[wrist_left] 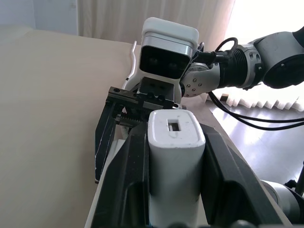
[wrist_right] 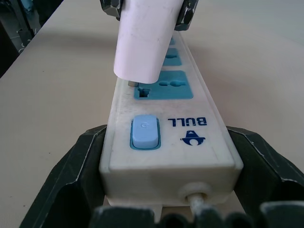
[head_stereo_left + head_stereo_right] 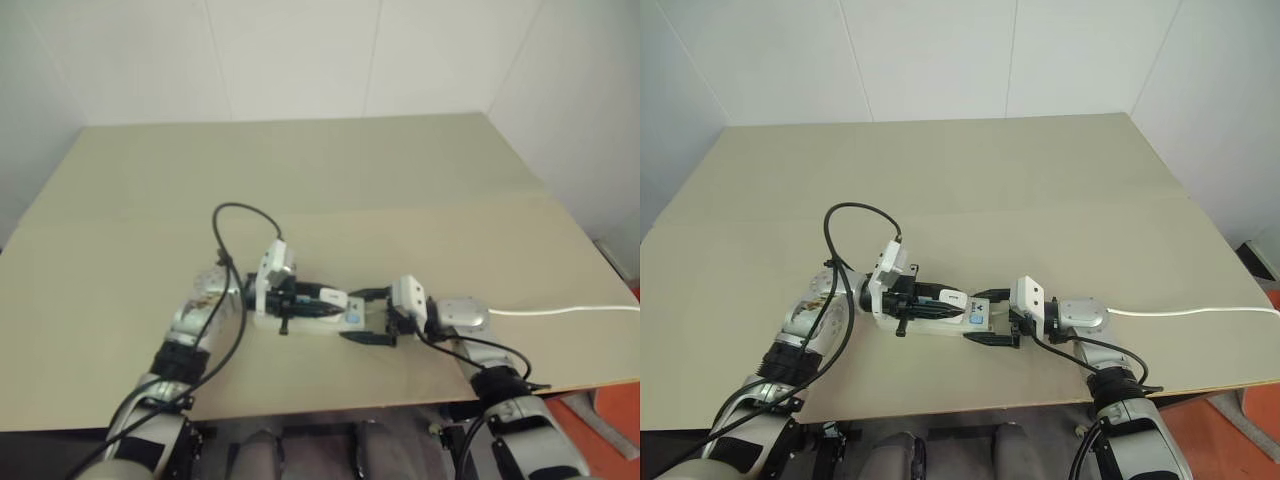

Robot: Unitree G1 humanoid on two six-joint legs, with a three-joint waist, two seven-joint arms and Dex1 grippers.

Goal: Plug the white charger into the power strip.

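1. The left gripper [image 1: 173, 190] clasps the white charger [image 1: 174, 156].
2. The charger's prongs meet the socket nearest the switch of the power strip [image 2: 190, 142], near the table's [image 3: 400, 180] front edge.
3. The right gripper [image 2: 168, 190] grips the strip's switch end.

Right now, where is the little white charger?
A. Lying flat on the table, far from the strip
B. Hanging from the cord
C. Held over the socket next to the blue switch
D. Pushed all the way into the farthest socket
C: the left gripper holds the white charger just above the power strip, at the socket beside the blue switch, with its prongs at the holes.
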